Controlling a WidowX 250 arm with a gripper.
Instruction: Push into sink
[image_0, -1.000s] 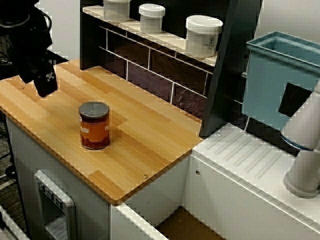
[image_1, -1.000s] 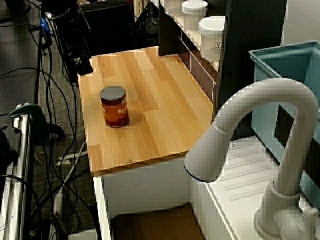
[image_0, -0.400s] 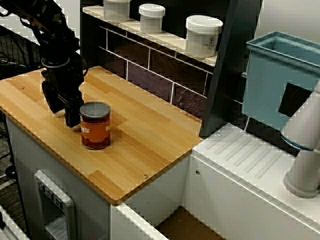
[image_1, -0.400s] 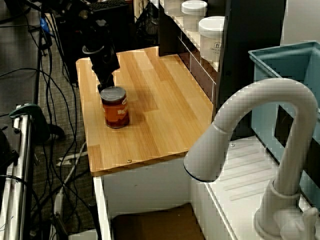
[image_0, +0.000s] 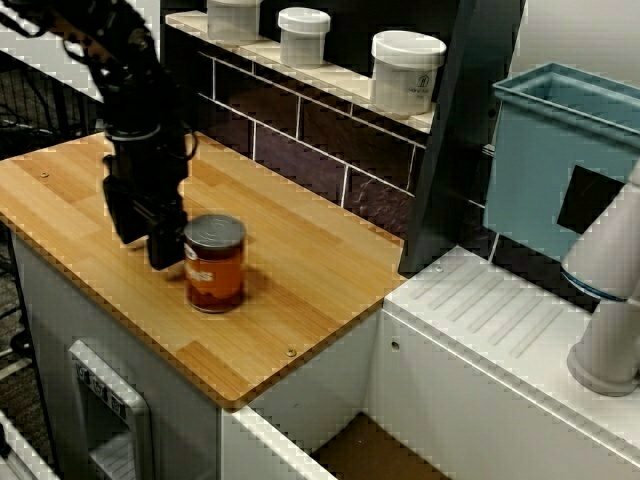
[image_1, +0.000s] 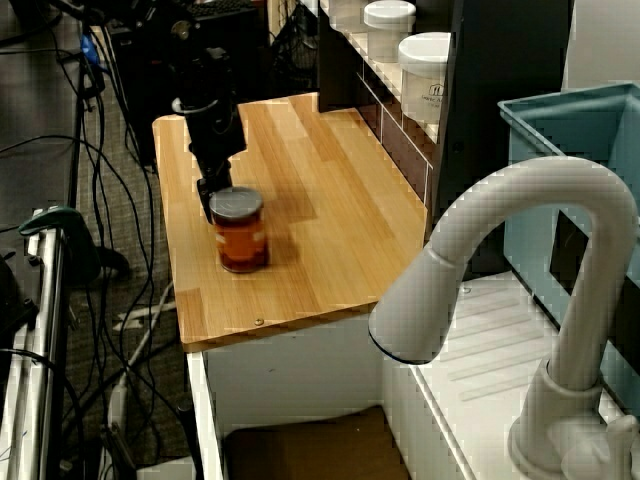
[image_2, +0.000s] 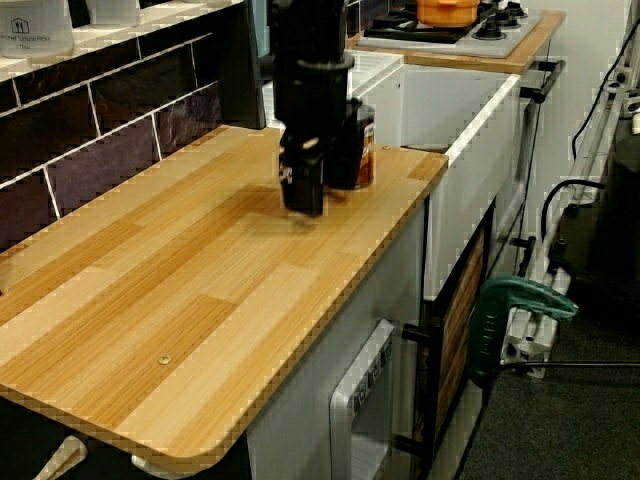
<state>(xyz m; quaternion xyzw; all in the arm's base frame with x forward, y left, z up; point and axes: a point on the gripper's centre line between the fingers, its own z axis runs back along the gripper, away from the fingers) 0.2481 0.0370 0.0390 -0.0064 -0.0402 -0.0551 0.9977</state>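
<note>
An orange can (image_0: 215, 262) with a grey lid stands upright on the wooden counter (image_0: 300, 270), a short way from the counter's edge toward the sink. My black gripper (image_0: 152, 228) is low on the can's far side from the sink, right against it, and its fingers are wide open with nothing held. The view over the tap shows the gripper (image_1: 212, 190) just behind the can (image_1: 241, 230). Seen from the counter's far end, the gripper (image_2: 303, 182) hides most of the can (image_2: 364, 148). The sink (image_0: 368, 448) shows its brown bottom (image_1: 310, 445) below the counter's edge.
Three white jars (image_0: 406, 70) stand on the shelf above the dark tiled back wall. A white ribbed draining board (image_0: 500, 310) and a teal bin (image_0: 560, 160) lie right of the sink. A white tap (image_1: 520, 260) arches over the basin. Cables hang beside the counter (image_1: 100, 250).
The gripper came down from the counter's far corner to the can's side and pushed it. The can has slid a short way toward the sink end, staying upright.
</note>
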